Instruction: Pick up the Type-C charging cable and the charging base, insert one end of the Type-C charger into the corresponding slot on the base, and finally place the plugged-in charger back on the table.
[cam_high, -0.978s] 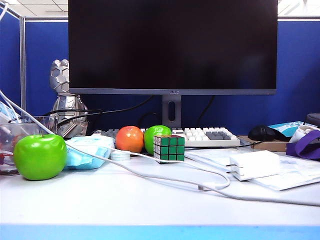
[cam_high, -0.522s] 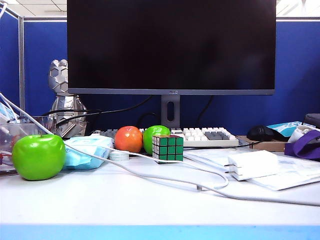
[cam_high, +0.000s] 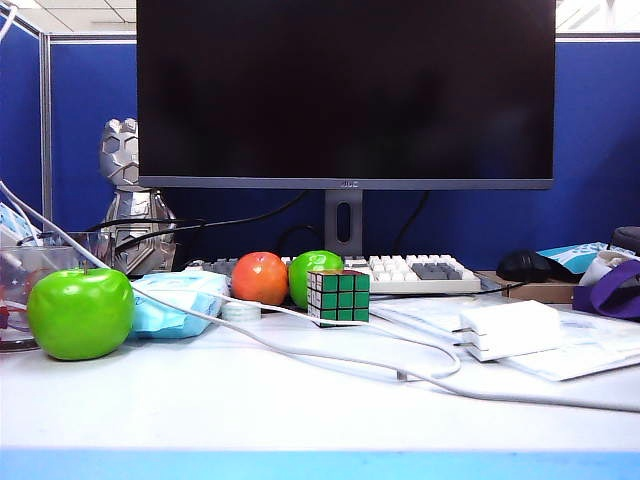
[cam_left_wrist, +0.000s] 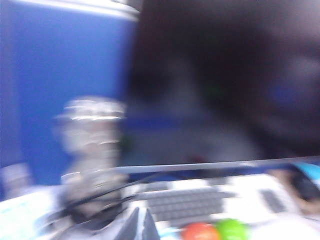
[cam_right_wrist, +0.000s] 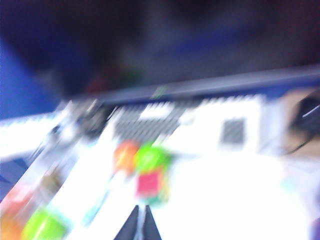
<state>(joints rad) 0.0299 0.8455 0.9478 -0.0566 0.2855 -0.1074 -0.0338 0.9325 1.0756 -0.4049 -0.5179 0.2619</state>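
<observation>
A big black monitor (cam_high: 345, 90) stands at the back edge of the counter (cam_high: 200, 410). A white keyboard (cam_high: 400, 273) lies under it. Near the left edge sits a green apple (cam_high: 80, 312). A Rubik's cube (cam_high: 338, 296) stands in the middle, with a red apple (cam_high: 260, 278) behind it to the left. The charging base (cam_high: 508, 330) lies flat toward the right edge, on some papers. The Type-C charging cable (cam_high: 425, 372) loops on the counter just left of the base, and its small plug rests on the counter. The left gripper (cam_left_wrist: 140, 222) is closed and holds nothing. It is up in the air, pointing toward the monitor. The right gripper (cam_right_wrist: 139, 222) is closed too and holds nothing. It is in the air in front of the cube. Both wrist views are blurry.
</observation>
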